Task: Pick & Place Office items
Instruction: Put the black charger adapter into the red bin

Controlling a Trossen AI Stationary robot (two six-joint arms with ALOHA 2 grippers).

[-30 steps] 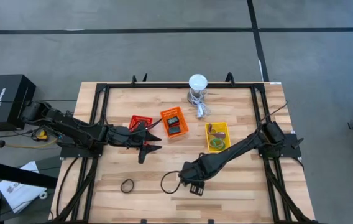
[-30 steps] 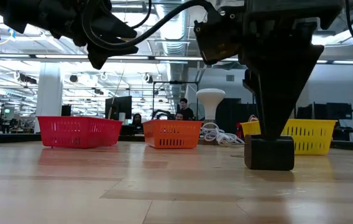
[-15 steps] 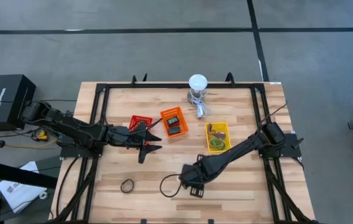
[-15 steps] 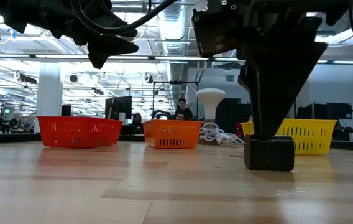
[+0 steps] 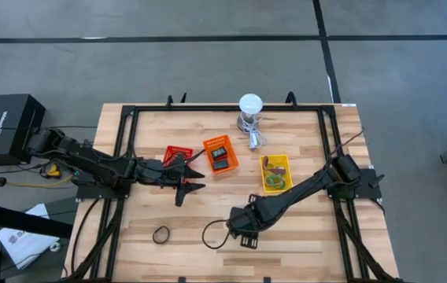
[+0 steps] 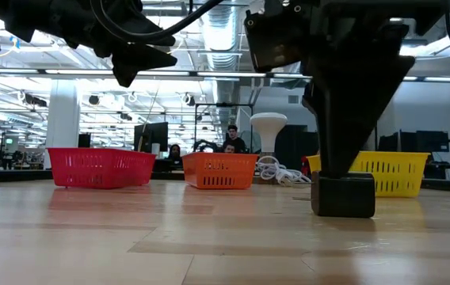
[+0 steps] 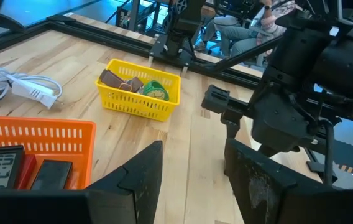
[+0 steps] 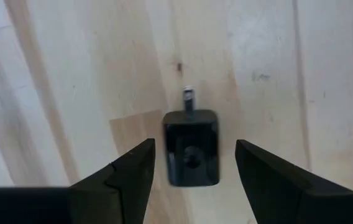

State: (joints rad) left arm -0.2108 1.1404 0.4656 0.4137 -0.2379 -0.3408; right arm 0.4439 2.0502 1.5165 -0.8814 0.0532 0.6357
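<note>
Three mesh baskets (image 5: 220, 154) are set in a row across the middle of the worktop (image 5: 302, 236), and items are held in the orange and yellow ones. The lamp (image 5: 249, 104) is placed behind them at the far edge, with its cable (image 5: 254, 138) laid toward the baskets. A band ring (image 5: 160, 234) is located near the front edge, left of centre. A block (image 8: 191, 148) is positioned right of the ring, directly beneath the right gripper (image 8: 191, 163) and between its spread jaws. The left gripper (image 5: 194, 179) is held above the worktop, just in front of the leftmost basket.
</note>
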